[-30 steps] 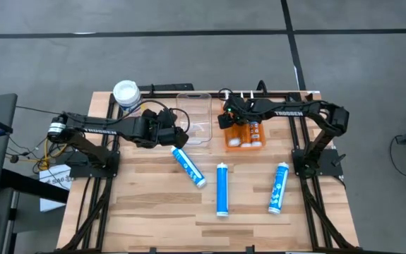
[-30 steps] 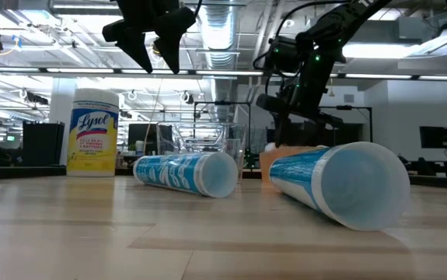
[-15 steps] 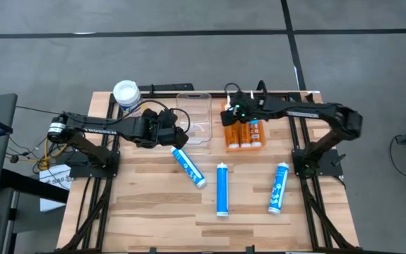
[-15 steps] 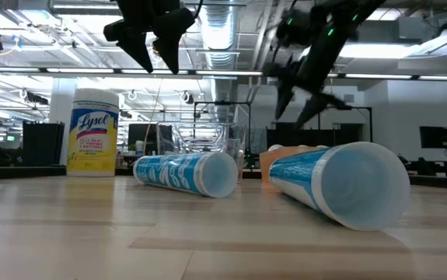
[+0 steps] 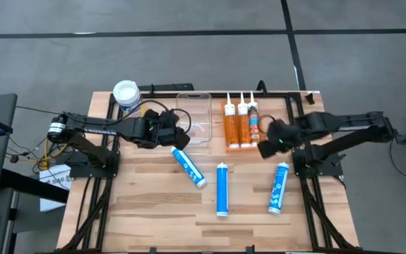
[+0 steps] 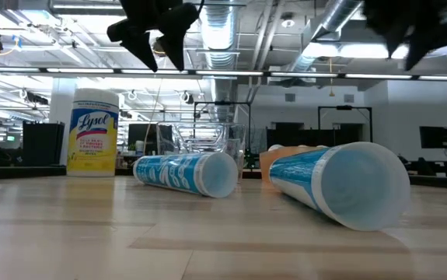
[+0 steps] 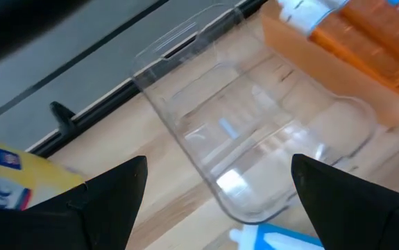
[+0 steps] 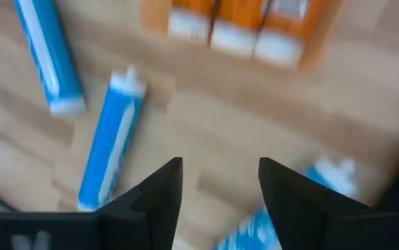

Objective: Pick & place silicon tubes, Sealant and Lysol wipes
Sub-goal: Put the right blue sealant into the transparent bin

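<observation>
High view: the wipes (image 5: 126,92) are seen standing upright at the table's (image 5: 146,204) far left corner, white lid up, untouched by either arm. Just beside them, toward the middle, a clear bin (image 5: 194,117) lies on the wood, and next to it an orange tray (image 5: 243,125) holds three orange tubes side by side. Three blue tubes are spread on the boards nearer the front: one (image 5: 188,166) slanted just below the bin, one (image 5: 222,188) at the middle, one (image 5: 278,187) toward the right. The left gripper (image 5: 178,134) is held above the bin's near left edge, fingers spread wide and empty. The right gripper (image 5: 265,146) is found in the air just beside the tray's near right corner, above bare wood, its fingers parted with nothing between them. In the low view the wipes (image 6: 92,131) are shown well behind the blue tubes.
</observation>
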`<act>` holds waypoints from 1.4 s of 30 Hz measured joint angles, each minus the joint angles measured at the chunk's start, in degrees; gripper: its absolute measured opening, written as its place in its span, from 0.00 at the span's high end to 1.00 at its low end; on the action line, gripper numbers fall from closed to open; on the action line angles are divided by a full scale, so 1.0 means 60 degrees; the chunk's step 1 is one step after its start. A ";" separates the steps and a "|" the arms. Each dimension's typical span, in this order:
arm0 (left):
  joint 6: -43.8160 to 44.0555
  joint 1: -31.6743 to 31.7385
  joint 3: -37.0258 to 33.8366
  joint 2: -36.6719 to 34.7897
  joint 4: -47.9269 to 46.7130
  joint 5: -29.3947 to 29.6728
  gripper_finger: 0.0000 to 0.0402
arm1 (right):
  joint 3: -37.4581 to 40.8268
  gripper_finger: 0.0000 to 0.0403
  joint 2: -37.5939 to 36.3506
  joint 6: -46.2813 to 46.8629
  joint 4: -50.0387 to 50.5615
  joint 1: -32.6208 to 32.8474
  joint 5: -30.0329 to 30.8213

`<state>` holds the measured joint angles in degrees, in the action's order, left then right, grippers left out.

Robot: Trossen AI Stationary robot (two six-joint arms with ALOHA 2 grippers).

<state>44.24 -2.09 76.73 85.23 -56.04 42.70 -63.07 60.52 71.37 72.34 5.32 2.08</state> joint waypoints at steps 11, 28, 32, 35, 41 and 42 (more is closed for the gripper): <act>0.0218 -0.0330 0.0000 0.0000 0.0529 -0.0303 0.13 | 0.0004 0.52 -0.0231 0.2788 0.0554 0.3876 0.0117; 0.0492 -0.0393 0.0000 0.0000 0.0530 -0.0804 0.13 | 0.0007 0.19 0.1953 0.8726 0.1649 0.6024 0.0143; 0.0192 -0.0495 0.0000 0.0000 0.0530 -0.0824 0.13 | 0.0086 0.18 0.1980 1.0516 0.1498 0.6626 0.0240; -0.0001 -0.0571 0.0000 0.0000 0.0533 -0.0828 0.13 | 0.0489 0.18 0.1986 1.0868 0.1006 0.6749 0.0278; -0.0197 -0.0702 0.0000 0.0000 0.0530 -0.0829 0.13 | 0.1791 0.18 0.1988 1.0885 -0.0505 0.6227 0.0412; -0.0204 -0.0730 0.0000 0.0000 0.0530 -0.0840 0.13 | 0.2049 0.18 0.1988 1.0886 -0.0817 0.6125 0.0424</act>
<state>43.02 -6.47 76.73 85.23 -52.86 37.66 -50.77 72.44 136.68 67.44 42.07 4.62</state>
